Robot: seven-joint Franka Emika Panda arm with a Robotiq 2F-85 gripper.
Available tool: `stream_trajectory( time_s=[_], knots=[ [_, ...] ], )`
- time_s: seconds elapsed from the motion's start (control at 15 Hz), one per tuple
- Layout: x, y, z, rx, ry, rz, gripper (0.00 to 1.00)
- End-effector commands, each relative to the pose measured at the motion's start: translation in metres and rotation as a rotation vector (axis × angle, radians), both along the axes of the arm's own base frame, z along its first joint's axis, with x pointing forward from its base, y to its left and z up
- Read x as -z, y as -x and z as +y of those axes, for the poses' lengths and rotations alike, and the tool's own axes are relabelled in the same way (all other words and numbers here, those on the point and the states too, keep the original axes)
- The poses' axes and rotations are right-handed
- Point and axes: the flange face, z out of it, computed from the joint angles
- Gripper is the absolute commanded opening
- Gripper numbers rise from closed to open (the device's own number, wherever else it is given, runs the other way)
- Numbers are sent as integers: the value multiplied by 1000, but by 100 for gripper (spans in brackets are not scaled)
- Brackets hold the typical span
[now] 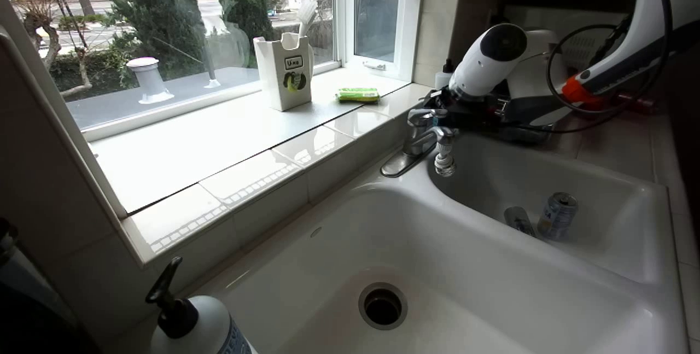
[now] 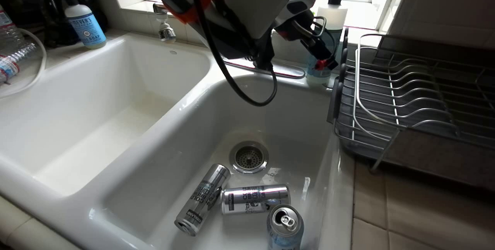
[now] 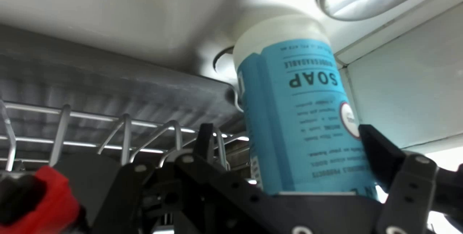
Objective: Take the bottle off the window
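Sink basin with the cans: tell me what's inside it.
In an exterior view, the basin holds a drain, a lying can, a second lying can and an upright open can. The cans hide whatever is directly beneath them; anything inside them cannot be seen.

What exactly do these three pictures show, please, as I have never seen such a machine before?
It is a robot arm with a two-fingered gripper. Two cameras outside it overlook a double kitchen sink; the third rides on its wrist, and shows things upside down. On the windowsill are a white carton-shaped holder and a green packet. In the sink, two drink cans lie on their sides and another can stands upright. Nothing looks held: the gripper is open, its fingers on either side of the blue-labelled soap bottle, with a visible gap along one side.
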Motion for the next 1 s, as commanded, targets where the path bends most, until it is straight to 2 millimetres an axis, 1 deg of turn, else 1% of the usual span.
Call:
stream_trajectory(
  time_s=[0.0, 0.47, 0.93],
  knots=[
    [-1, 10, -1, -7, -24, 35, 100],
    [2, 20, 4, -5, -75, 124, 100],
    [-2, 21, 4, 13, -117, 141, 100]
  ],
)
